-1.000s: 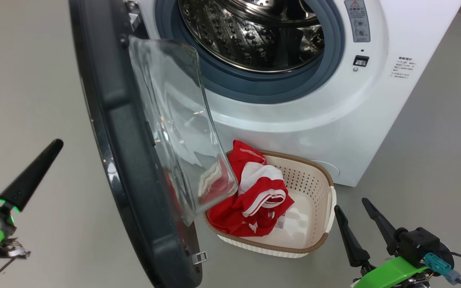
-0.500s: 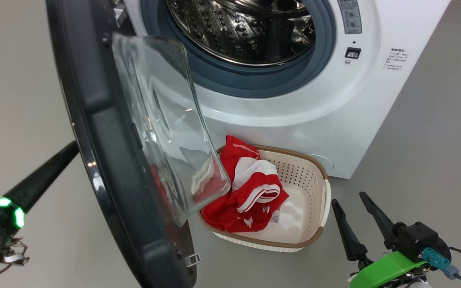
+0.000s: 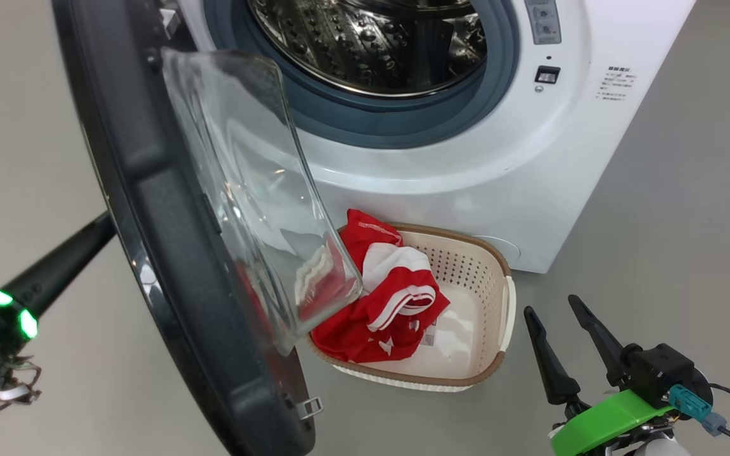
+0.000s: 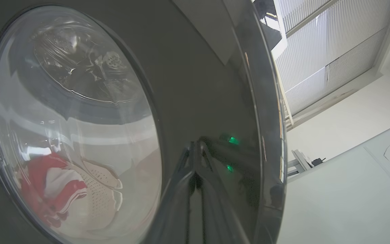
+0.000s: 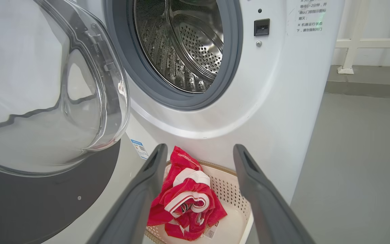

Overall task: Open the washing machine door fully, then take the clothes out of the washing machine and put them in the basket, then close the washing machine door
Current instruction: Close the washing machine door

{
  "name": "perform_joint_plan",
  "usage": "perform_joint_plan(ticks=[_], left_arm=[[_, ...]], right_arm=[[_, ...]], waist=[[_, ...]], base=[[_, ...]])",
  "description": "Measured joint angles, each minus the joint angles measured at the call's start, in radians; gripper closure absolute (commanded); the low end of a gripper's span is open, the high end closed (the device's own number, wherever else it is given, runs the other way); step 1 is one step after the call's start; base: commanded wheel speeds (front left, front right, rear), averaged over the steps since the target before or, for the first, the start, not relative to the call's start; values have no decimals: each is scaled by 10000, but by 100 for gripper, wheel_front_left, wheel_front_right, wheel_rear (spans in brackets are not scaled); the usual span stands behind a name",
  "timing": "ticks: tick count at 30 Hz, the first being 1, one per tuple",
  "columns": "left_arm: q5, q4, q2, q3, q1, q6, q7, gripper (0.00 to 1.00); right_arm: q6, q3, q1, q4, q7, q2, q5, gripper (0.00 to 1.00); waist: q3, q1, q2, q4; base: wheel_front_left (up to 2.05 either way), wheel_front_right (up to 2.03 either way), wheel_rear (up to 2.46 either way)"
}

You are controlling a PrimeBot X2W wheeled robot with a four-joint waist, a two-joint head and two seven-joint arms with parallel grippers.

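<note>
Left gripper (image 4: 195, 174): fingers pressed together, holding nothing; the tips appear to touch the outer face of the washing machine door (image 3: 149, 190), probably to push it shut.
Left arm: low at the robot's left, its finger slanting up behind the door's rim.
Right gripper (image 3: 550, 305): fingers spread and empty, parked just beside the basket (image 3: 498, 354), out of the door's way.
Clothes (image 3: 397, 304): heaped in the basket on the floor before the washing machine (image 3: 466, 177).
Drum (image 3: 371, 44): looks empty.

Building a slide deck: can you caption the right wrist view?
Open right gripper faces the washing machine, its door open, red clothes lying in the basket below.
</note>
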Motion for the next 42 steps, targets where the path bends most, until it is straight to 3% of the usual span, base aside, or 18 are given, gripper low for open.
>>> perform_joint_plan(ticks=[10, 21, 32, 42], left_arm=[[472, 61, -594, 232, -573, 10, 700, 100], [1193, 61, -1340, -113, -1422, 8, 589, 100], [1714, 324, -1406, -711, -2133, 8, 59, 100], [2010, 825, -1076, -1003, -2865, 8, -644, 100]], right_arm=[[0, -42, -60, -10, 0, 50, -2, 0], [0, -121, -290, -100, 0, 123, -29, 0], [0, -127, -536, -180, 0, 163, -2, 0], [0, -15, -898, -295, 0, 174, 282, 0]], waist=[[135, 0, 0, -263], [331, 0, 0, -680], [638, 1, 0, -1407], [1156, 0, 0, -2240]], base=[[0, 0, 0], [0, 0, 0], [0, 0, 0], [0, 0, 0]])
